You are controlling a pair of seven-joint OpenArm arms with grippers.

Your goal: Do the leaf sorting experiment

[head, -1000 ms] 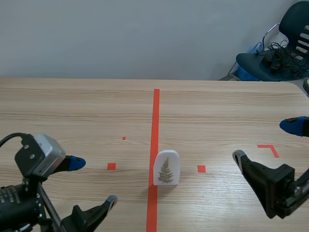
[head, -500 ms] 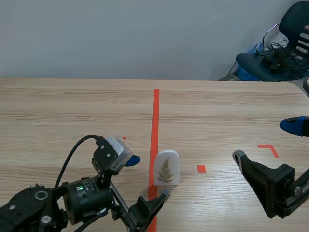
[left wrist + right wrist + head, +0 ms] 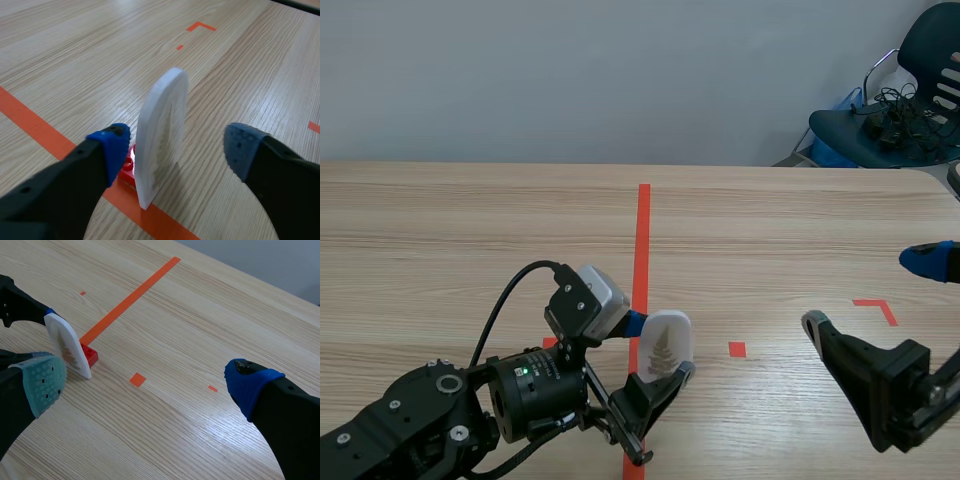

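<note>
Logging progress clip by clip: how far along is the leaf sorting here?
Done: nothing sorted yet; the leaf card stands on its red base on the centre tape line. In hand: the left gripper is open, one finger each side of the card. Remaining: grip and place it. The right gripper is open, away from it.

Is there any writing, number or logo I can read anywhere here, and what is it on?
No text can be read anywhere.
White card: only a picture of a fern leaf, no words.
Red block at the card's foot: no lettering visible.
Table: plain orange-red tape lines and squares, no characters.
</note>
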